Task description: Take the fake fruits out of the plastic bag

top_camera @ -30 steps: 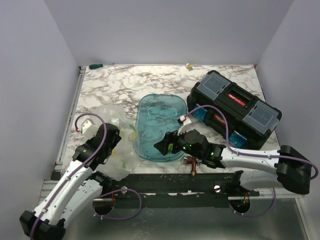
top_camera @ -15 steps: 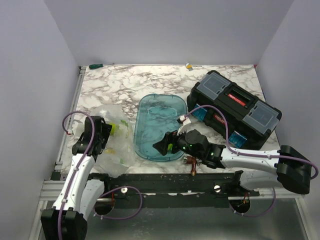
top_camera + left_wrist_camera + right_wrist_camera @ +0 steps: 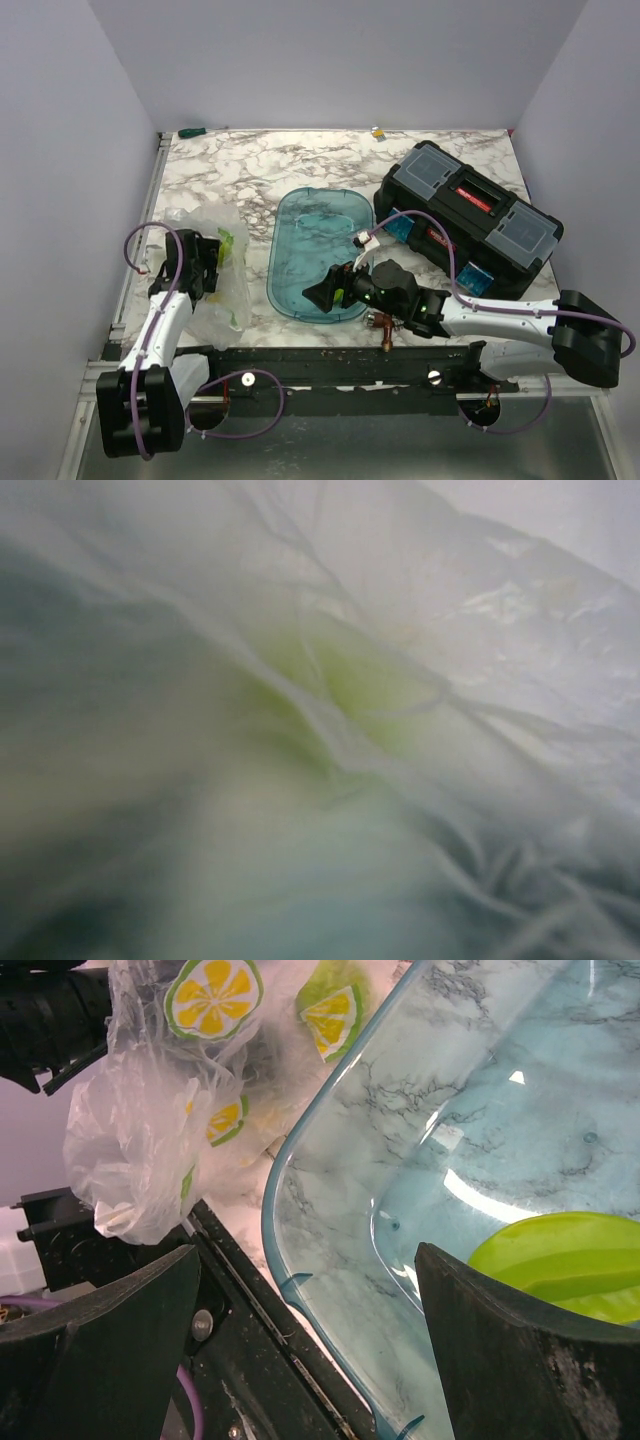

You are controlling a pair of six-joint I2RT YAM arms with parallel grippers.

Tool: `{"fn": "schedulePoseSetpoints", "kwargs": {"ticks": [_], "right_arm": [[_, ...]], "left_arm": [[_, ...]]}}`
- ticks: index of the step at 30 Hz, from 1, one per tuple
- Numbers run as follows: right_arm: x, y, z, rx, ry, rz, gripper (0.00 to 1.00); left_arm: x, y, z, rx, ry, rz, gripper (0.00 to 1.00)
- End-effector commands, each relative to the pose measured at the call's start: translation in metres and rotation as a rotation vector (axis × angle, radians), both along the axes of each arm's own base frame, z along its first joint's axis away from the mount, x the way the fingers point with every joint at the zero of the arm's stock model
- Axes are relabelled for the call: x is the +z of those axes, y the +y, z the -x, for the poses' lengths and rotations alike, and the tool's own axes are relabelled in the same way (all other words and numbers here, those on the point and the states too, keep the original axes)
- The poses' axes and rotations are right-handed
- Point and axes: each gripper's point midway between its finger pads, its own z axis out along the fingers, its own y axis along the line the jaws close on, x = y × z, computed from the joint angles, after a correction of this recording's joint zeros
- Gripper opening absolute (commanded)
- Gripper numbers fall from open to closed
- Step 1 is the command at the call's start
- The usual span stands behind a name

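Observation:
The clear plastic bag (image 3: 215,285) lies crumpled at the table's left, beside the teal tray (image 3: 300,215). My left gripper (image 3: 205,262) is pressed into the bag; its fingers are visible. The left wrist view shows only blurred bag film (image 3: 480,630) over a yellow-green patch (image 3: 350,680). A yellow-green piece (image 3: 228,245) shows in the bag. My right gripper (image 3: 308,1255) is open and empty over the tray's near end (image 3: 330,1220). A light green fruit (image 3: 560,1260) lies in the tray behind its right finger. Lemon-slice shapes (image 3: 212,995) show on the bag (image 3: 130,1150).
A black toolbox (image 3: 470,215) stands right of the tray. A copper-coloured fitting (image 3: 383,325) lies at the front edge near the right arm. A black rail (image 3: 260,1360) runs along the table's near edge. A green-handled tool (image 3: 190,131) lies at the far left corner.
My left arm has turned and reached slightly farther toward the table's far side. The bag has bunched up and stands higher around its gripper. The right arm has barely moved.

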Motion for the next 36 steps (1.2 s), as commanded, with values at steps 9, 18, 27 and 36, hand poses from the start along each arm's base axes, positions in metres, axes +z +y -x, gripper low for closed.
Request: {"fn": "schedulePoseSetpoints", "kwargs": {"ticks": [9, 18, 27, 36], "right_arm": [[-0.004, 0.002, 0.008, 0.032, -0.009, -0.002, 0.91], [-0.001, 0.021, 0.009, 0.079, -0.051, 0.055, 0.91], [0.048, 0.111, -0.005, 0.007, 0.075, -0.133, 0.94], [0.014, 0.161, -0.01, -0.046, 0.134, -0.068, 0.92]], "left_arm": [[-0.021, -0.001, -0.022, 0.027, 0.186, 0.059, 0.8], [-0.045, -0.006, -0.02, -0.016, 0.358, 0.071, 0.82], [-0.022, -0.004, -0.002, -0.05, 0.325, -0.022, 0.82], [-0.008, 0.001, 0.016, -0.097, 0.278, -0.103, 0.85]]}}
